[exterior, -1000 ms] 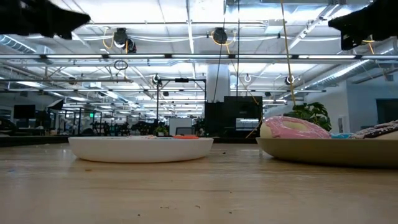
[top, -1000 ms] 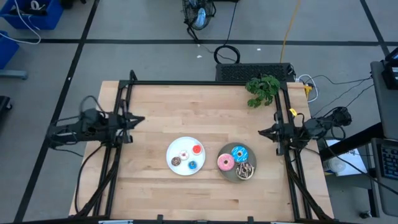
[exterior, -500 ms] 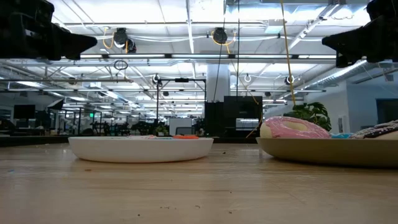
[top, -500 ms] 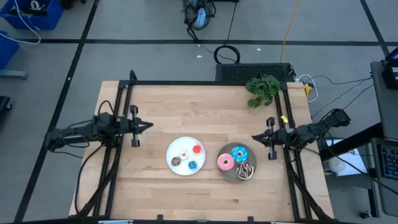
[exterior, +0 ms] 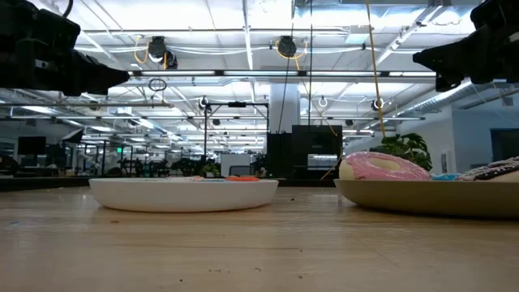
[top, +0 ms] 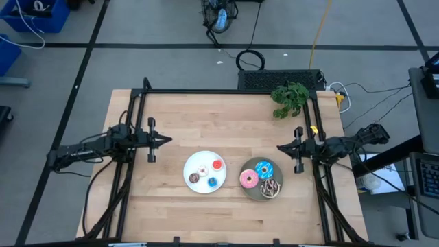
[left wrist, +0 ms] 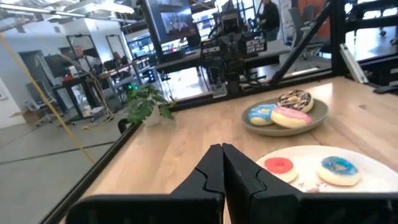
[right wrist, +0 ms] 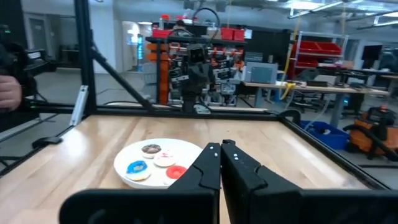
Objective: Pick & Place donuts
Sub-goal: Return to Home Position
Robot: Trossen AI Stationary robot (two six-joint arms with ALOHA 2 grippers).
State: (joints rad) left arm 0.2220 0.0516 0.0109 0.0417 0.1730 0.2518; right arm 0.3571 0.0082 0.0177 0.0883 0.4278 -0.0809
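Four tiny donuts lie on the white plate (top: 205,172): red (top: 217,165), pale pink (top: 203,171), brown (top: 194,178) and blue (top: 212,182). Three larger donuts rest on the grey plate (top: 261,194): blue, pink (top: 248,180) and chocolate-drizzled (top: 271,188). My left gripper (top: 168,140) hangs shut above the table, left of and beyond the white plate; its wrist view shows the fingers closed (left wrist: 222,148). My right gripper (top: 278,147) is also shut (right wrist: 221,145), just beyond the grey plate's right side. Both point toward the table's middle and touch nothing.
A green plant (top: 290,98) stands at the table's far right corner. Black frame rails (top: 226,92) run along the far, left and right edges. Bare wood (top: 219,123) spans the far half of the table and the near strip in front of the plates.
Both arms have reached inward. The left gripper moved toward the table's right and near edge, the right gripper toward the left. In the low view both have come down somewhat. The plates and donuts have stayed in place.
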